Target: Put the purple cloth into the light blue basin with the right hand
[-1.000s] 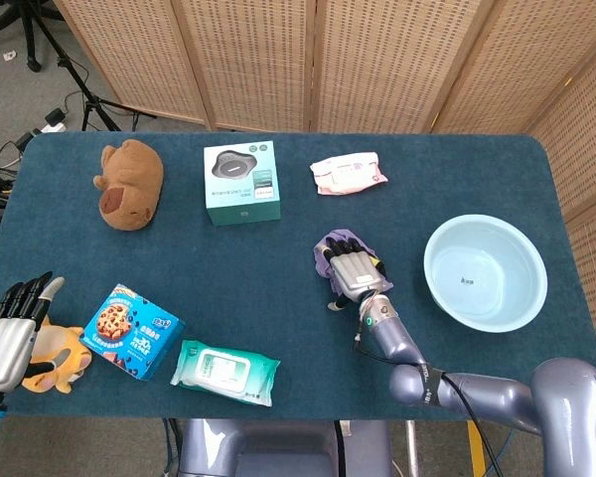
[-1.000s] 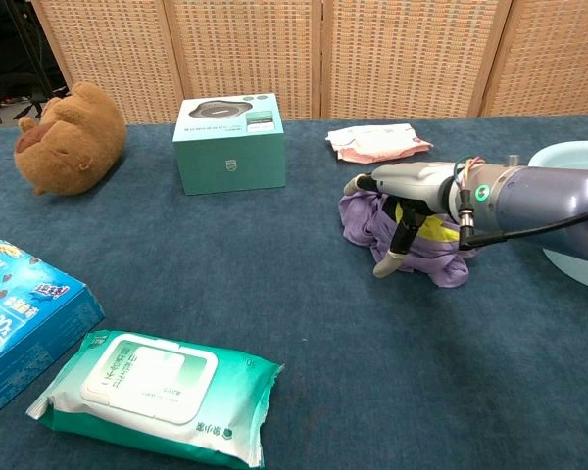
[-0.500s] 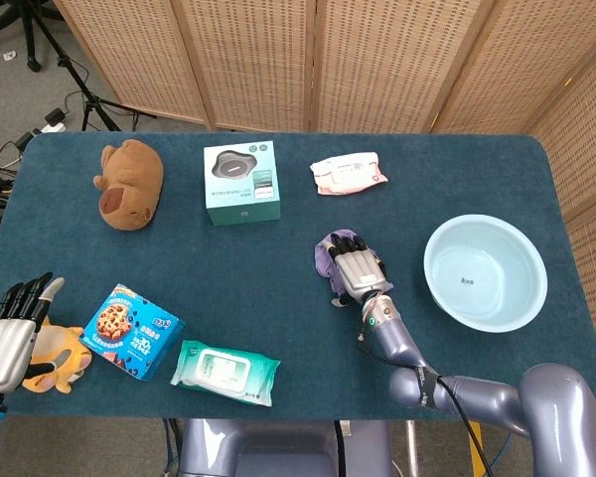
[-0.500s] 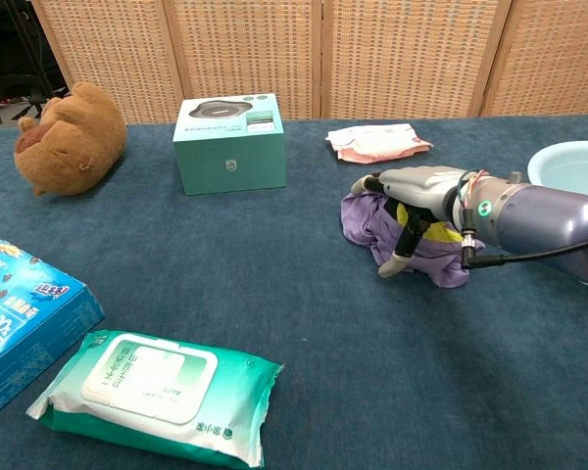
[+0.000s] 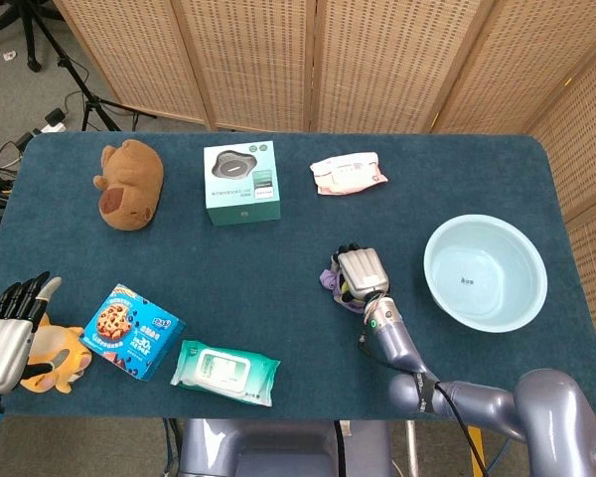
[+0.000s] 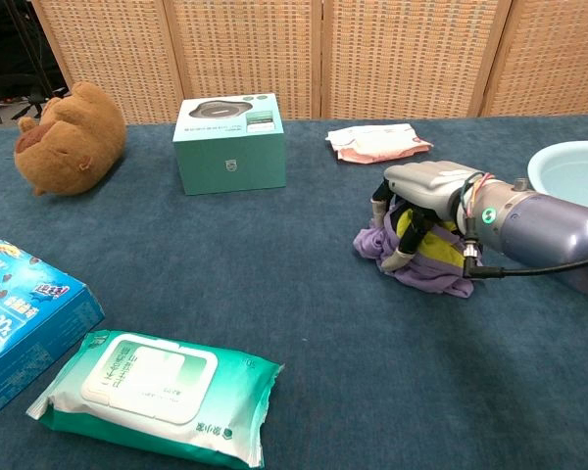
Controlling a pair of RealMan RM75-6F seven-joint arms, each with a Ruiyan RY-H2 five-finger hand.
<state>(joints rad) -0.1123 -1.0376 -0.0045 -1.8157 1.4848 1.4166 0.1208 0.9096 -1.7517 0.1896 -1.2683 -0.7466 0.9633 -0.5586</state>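
Observation:
The purple cloth (image 6: 419, 264) lies bunched on the blue table, a yellow patch showing in it. My right hand (image 6: 423, 201) sits on top of it with fingers curled down into the fabric, gripping it. From above, the right hand (image 5: 359, 272) covers most of the purple cloth (image 5: 334, 281), which peeks out at its left side. The light blue basin (image 5: 485, 271) stands to the right of the hand, and the chest view shows only the edge of the light blue basin (image 6: 571, 175). My left hand (image 5: 8, 338) hangs open at the table's near left corner, holding nothing.
A teal box (image 5: 240, 183), a brown plush (image 5: 129, 184) and a pink packet (image 5: 348, 173) lie across the back. A blue cookie box (image 5: 131, 331), a green wipes pack (image 5: 225, 372) and an orange toy (image 5: 58, 355) sit at the front left.
My right hand has curled its fingers in and pulled the cloth into a tighter bundle, drawing it slightly toward the basin. The left hand has not moved.

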